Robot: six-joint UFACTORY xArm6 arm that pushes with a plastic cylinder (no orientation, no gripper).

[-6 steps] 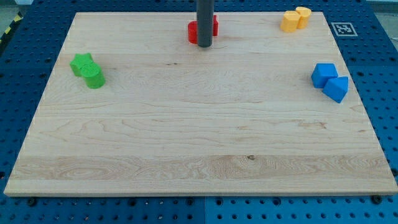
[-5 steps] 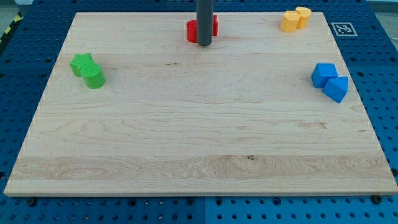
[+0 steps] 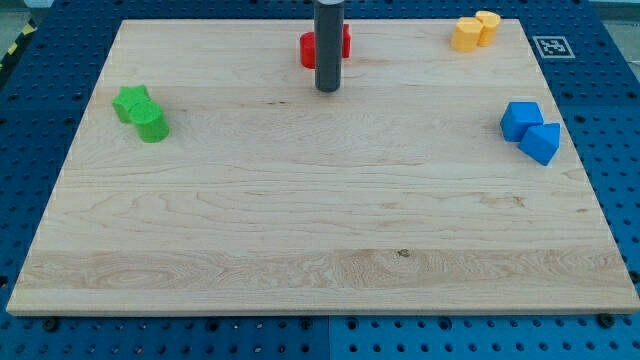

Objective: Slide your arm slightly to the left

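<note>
My tip (image 3: pixel 328 90) is the lower end of a dark rod near the view's top centre, resting on the wooden board (image 3: pixel 320 220). Two red blocks (image 3: pixel 310 50) sit together just above the tip, partly hidden behind the rod; their shapes cannot be made out. A green star block (image 3: pixel 131 100) and a green cylinder (image 3: pixel 152 124) touch at the view's left. A blue cube (image 3: pixel 520 119) and a blue wedge-like block (image 3: pixel 542 142) touch at the right. Two yellow blocks (image 3: pixel 474 30) sit at the top right.
A printed square marker (image 3: pixel 551 45) lies at the board's top right corner. The board rests on a blue perforated table (image 3: pixel 40 110).
The tip has moved toward the view's bottom, away from the red blocks. The red blocks shifted very slightly left early on. Other blocks have not moved.
</note>
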